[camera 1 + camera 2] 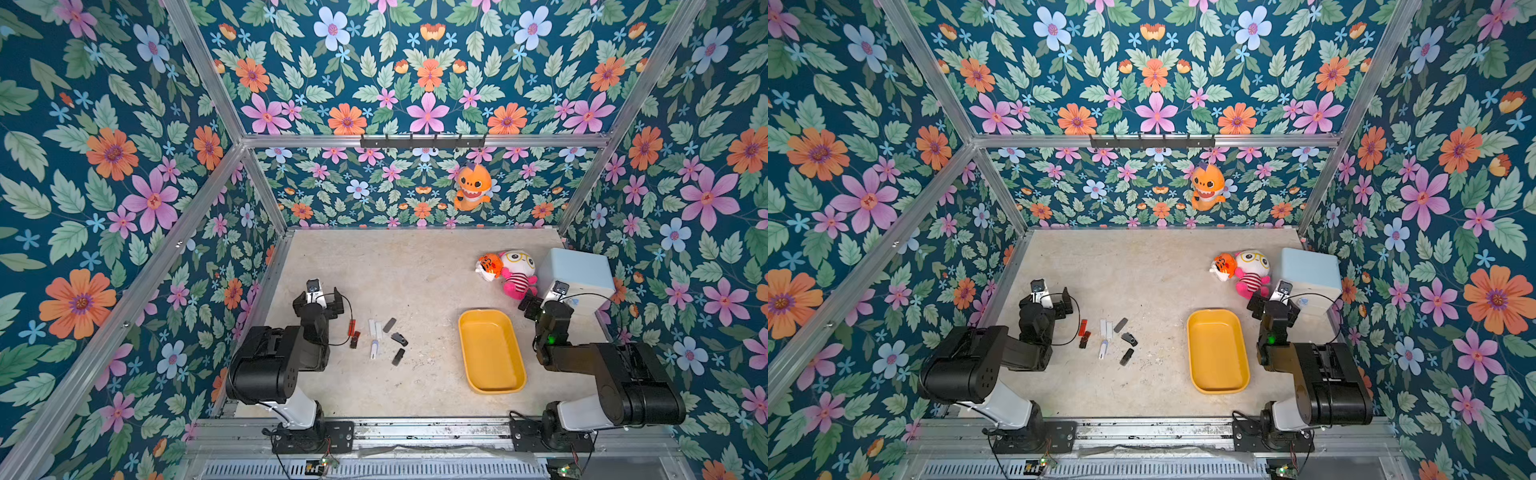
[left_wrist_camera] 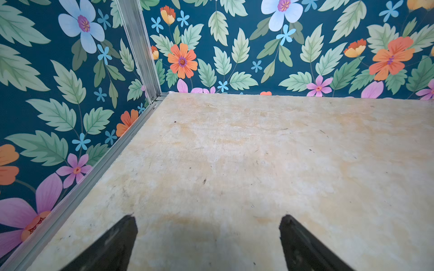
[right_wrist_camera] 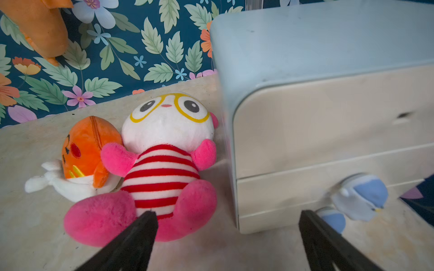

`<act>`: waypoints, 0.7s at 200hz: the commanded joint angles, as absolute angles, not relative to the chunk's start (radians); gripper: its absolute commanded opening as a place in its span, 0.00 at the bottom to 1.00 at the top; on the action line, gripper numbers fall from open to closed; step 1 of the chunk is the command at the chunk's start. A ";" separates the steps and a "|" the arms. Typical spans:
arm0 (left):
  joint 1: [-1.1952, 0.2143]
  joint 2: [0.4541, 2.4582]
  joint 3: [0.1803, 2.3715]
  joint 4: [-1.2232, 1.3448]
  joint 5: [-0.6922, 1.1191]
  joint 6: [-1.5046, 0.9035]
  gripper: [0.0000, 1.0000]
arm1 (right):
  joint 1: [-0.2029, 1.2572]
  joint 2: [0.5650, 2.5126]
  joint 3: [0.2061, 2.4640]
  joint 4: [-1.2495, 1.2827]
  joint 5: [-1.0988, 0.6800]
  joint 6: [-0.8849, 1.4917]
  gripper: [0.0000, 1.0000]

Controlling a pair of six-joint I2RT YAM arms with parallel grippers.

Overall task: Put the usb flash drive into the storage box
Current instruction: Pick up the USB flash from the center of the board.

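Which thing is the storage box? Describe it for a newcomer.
On the beige tabletop, look between the scattered flash drives and the right arm. The storage box lies there, nearer the bases than the pale blue cabinet. Unlike them, it is a shallow, open yellow tray with rounded corners.

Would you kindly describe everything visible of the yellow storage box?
The storage box is a shallow yellow tray, plastic by its look, rectangular with rounded corners and a rolled rim. It is empty and sits flat on the table, long side running roughly front to back, nearer the right arm. Nothing else touches it.
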State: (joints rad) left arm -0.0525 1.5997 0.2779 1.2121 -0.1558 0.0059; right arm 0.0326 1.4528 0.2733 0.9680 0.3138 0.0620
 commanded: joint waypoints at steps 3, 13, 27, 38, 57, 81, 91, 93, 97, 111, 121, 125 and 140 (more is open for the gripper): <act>-0.051 1.599 0.282 1.223 -0.149 0.005 0.99 | 0.034 1.453 0.273 0.994 0.306 0.062 0.99; -0.050 1.600 0.282 1.223 -0.149 0.005 0.99 | 0.034 1.453 0.272 0.995 0.306 0.061 0.99; -0.049 1.600 0.282 1.222 -0.149 0.005 0.99 | 0.033 1.453 0.272 0.993 0.306 0.062 0.99; -0.049 1.599 0.282 1.223 -0.149 0.005 0.99 | 0.032 1.453 0.273 0.995 0.306 0.061 0.99; -0.049 1.600 0.283 1.221 -0.148 0.003 0.99 | 0.032 1.453 0.272 0.994 0.307 0.061 0.99; -0.049 1.600 0.284 1.220 -0.147 0.004 0.99 | 0.034 1.453 0.273 0.993 0.306 0.061 0.99; -0.049 1.601 0.284 1.219 -0.146 0.002 0.99 | 0.034 1.452 0.272 0.992 0.307 0.061 0.99; -0.049 1.601 0.284 1.218 -0.146 0.003 0.99 | 0.033 1.452 0.272 0.992 0.307 0.062 0.99; -0.048 1.601 0.283 1.218 -0.146 0.002 0.99 | 0.033 1.453 0.273 0.994 0.307 0.062 0.99; -0.048 1.601 0.283 1.218 -0.145 0.002 0.99 | 0.034 1.453 0.272 0.993 0.307 0.061 0.99; -0.048 1.601 0.284 1.218 -0.145 0.002 0.99 | 0.034 1.453 0.272 0.993 0.306 0.061 0.99; -0.046 1.601 0.284 1.217 -0.144 0.002 0.99 | 0.033 1.453 0.273 0.993 0.307 0.061 0.99; -0.046 1.600 0.284 1.218 -0.146 0.002 0.99 | 0.033 1.453 0.272 0.993 0.307 0.062 0.99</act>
State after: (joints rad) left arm -0.0479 1.5997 0.2794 1.2114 -0.1539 0.0055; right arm 0.0326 1.4528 0.2722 0.9684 0.3122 0.0620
